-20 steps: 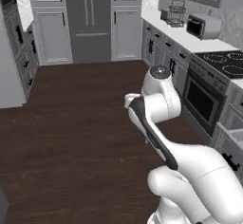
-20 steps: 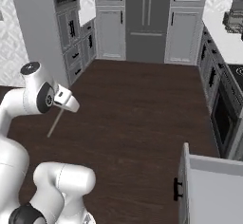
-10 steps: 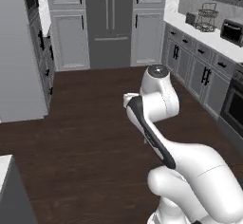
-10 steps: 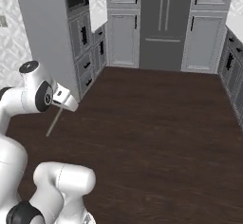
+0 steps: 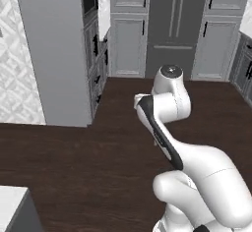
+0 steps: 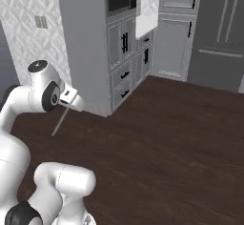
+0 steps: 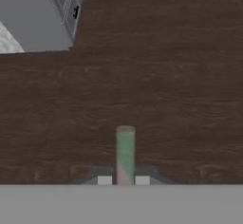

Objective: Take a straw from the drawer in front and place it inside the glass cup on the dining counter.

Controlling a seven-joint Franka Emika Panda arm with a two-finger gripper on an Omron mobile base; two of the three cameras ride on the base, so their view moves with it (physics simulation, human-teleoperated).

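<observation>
In the right base view, the gripper sits at left-centre, clamped on the straw, which slants down to the lower left over the dark wood floor. In the hand view the straw rises at bottom centre between the fingertips. A grey tall cabinet fills the upper left. Carrying well likely means a firm, level grip while the base heads for the dining counter.

even, flat rendered light — soft blur throughout, no hard shadows or glare.
</observation>
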